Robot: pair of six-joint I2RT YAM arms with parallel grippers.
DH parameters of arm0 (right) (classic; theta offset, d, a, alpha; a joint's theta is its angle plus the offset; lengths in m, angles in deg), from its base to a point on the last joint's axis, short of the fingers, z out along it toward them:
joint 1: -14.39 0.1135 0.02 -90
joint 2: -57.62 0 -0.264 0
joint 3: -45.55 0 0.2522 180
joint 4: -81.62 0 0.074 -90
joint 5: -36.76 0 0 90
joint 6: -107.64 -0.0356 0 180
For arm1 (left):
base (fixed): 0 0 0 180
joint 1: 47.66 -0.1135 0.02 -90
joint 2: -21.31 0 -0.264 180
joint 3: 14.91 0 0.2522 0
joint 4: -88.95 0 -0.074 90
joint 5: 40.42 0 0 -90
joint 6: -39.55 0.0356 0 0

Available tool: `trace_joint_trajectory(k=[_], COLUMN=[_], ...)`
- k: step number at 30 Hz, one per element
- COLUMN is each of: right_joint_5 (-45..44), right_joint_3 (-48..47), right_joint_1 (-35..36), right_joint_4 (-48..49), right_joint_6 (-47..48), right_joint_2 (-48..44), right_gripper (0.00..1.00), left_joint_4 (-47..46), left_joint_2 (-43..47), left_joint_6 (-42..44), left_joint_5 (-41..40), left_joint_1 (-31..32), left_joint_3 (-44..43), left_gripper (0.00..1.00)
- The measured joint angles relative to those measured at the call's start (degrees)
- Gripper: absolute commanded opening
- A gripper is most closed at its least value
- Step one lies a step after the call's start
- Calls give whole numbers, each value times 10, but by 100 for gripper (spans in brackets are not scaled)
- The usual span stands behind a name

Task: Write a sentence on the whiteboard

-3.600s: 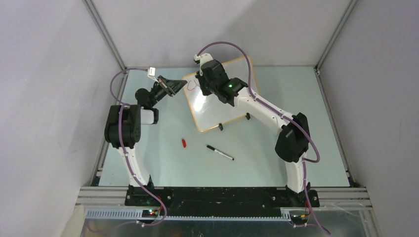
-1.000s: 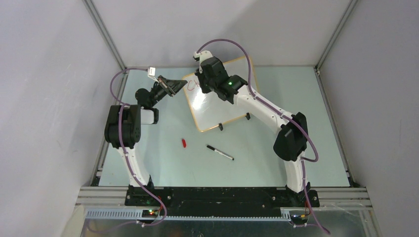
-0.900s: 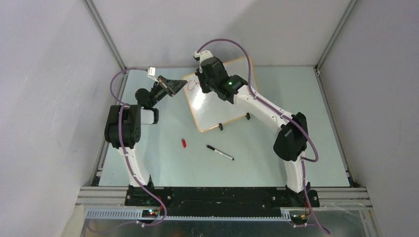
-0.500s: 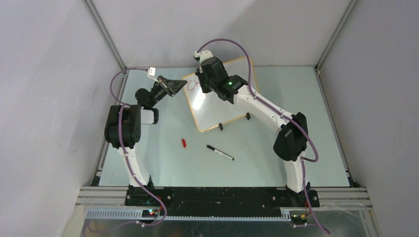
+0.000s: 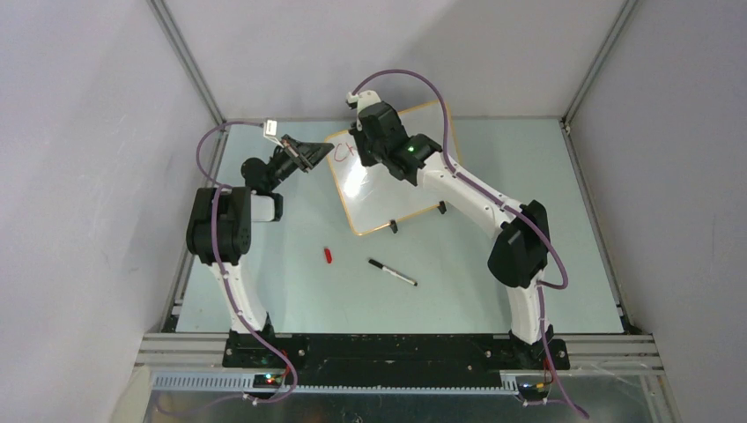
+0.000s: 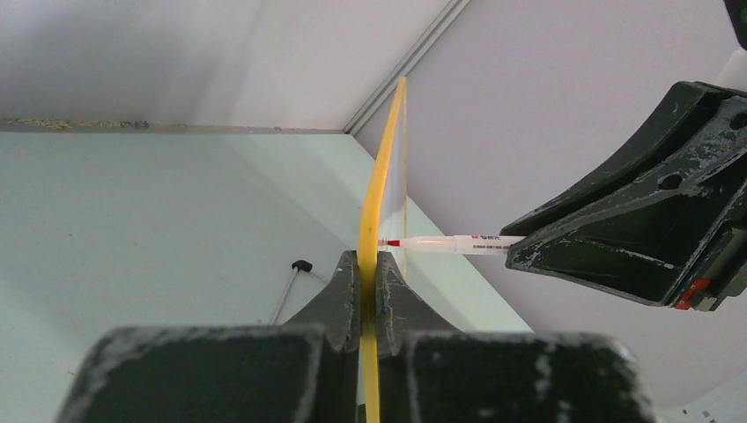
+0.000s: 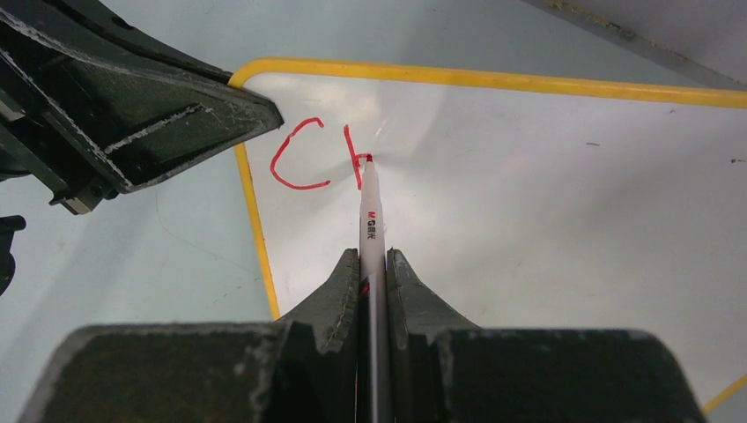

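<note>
From above, the right arm (image 5: 458, 181) blocks the top of the whiteboard (image 5: 379, 198), and the red letters (image 5: 342, 152) are tiny but readable. The marker (image 7: 370, 220) print's unreadable from there.

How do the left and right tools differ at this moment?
The left tool is shut on the yellow rim of the whiteboard; the right tool is shut on a marker. The left tool sits at the board's edge, off the writing face; the right tool is over that face, the marker's red tip touching it by the red letters "Ch". Both are shut on something thin.
</note>
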Motion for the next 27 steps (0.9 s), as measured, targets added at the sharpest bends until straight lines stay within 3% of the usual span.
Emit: trace_joint_trajectory(k=[27], right_joint_5=[0], right_joint_3=[39], right_joint_1=[0], right_joint_4=[3], right_joint_6=[-2], right_joint_2=[-23], right_gripper=[0], left_joint_4=[-1], left_joint_2=[0], left_joint_6=[0], left_joint_5=[1], left_joint_1=[0], left_joint_3=[0], left_gripper=[0])
